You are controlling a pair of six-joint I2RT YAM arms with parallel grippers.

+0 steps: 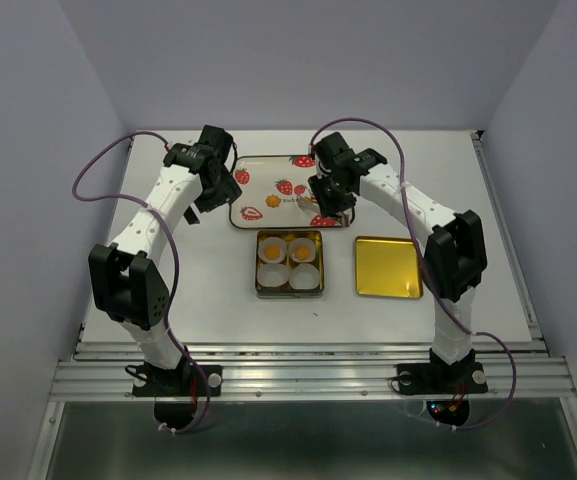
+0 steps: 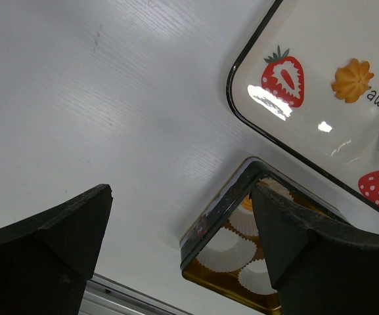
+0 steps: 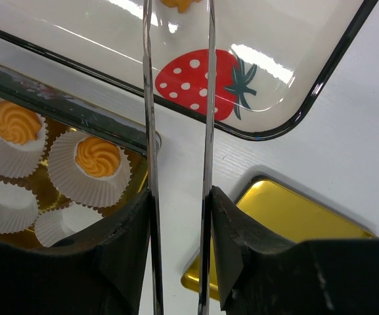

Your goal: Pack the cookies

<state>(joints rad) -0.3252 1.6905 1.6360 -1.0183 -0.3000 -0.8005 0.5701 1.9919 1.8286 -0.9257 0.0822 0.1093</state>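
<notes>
Two orange cookies (image 1: 272,248) (image 1: 304,249) sit in the two far white paper cups of the gold tin (image 1: 289,292); they also show in the right wrist view (image 3: 16,123) (image 3: 98,156). Another cookie (image 1: 273,201) lies on the strawberry tray (image 1: 268,165); it also shows in the left wrist view (image 2: 352,80). My right gripper (image 1: 333,205) (image 3: 179,197) is shut on metal tongs (image 3: 209,98) that reach over the tray. A cookie (image 3: 179,3) shows between the tong arms at the top edge; I cannot tell if it is gripped. My left gripper (image 1: 208,190) (image 2: 181,197) is open and empty, left of the tray.
The tin's gold lid (image 1: 388,266) lies flat to the right of the tin. The two near cups (image 1: 273,276) (image 1: 304,277) hold nothing. The tin's corner (image 2: 219,220) lies just beyond my left fingers. Walls enclose the table on three sides.
</notes>
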